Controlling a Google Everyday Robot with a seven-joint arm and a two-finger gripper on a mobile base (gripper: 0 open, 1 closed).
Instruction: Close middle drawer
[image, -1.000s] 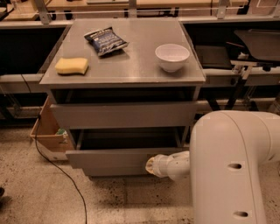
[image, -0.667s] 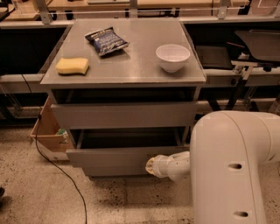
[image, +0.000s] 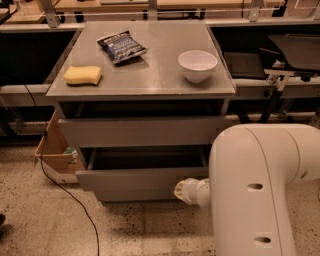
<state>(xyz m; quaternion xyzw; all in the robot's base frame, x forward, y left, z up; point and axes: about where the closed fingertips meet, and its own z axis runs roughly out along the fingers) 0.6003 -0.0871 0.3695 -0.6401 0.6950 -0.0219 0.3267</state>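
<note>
One hand at one open middle drawer.

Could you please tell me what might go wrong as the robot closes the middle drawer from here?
The gripper sits by the right part of the front of the open middle drawer, so an off-centre push might skew and jam it. The arm hides that drawer's right end, so contact there cannot be checked.
</note>
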